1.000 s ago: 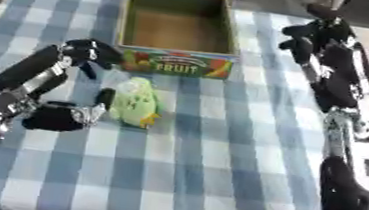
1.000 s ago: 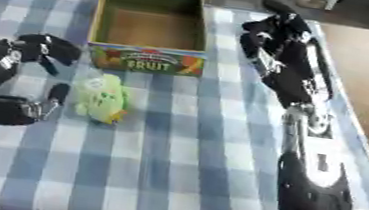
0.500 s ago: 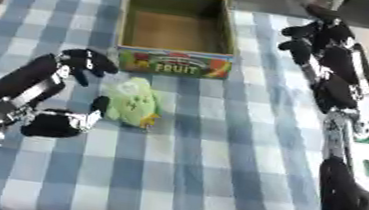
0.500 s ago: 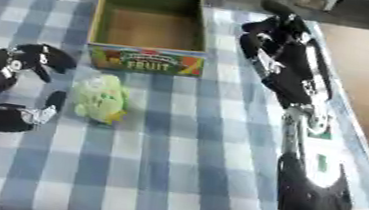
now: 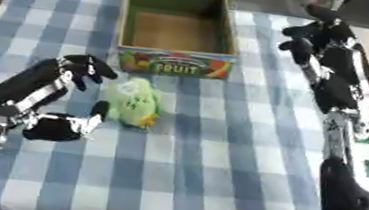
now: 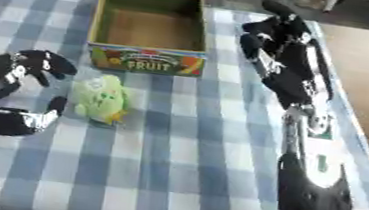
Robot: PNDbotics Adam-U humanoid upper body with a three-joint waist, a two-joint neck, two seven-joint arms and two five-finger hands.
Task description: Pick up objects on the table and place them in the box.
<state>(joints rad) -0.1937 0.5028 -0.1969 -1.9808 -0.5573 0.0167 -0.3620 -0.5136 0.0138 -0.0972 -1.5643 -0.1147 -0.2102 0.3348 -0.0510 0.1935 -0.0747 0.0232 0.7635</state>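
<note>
Left hand [image 5: 52, 96] sits low at the view's left, on the near part of the bench [image 5: 214, 181], which has a blue & white check cloth. Fingers [image 5: 87, 67] curl over on the far side, thumb [image 5: 66, 125] juts toward the right on the near side; hand is open around a gap, gripping nothing. Just right of it, beyond the tips of fingers & thumb, apart from both, lies the green soft toy [image 5: 133, 101], a small plush w/ a yellow bit at its near edge. It rests on the cloth, not lifted.

Right arm runs up the view's right side from the near corner, black w/ silver joints. Right hand [image 6: 276, 35] is well up the bench, just right of the box, fingers bent & relaxed, holding nothing; it's held up clear of the cloth.

Beyond the toy, near it but not touching, stands the box [image 5: 174, 63]: open cardboard, front panel w/ fruit pics & the word FRUIT. Inside looks bare brown.
</note>
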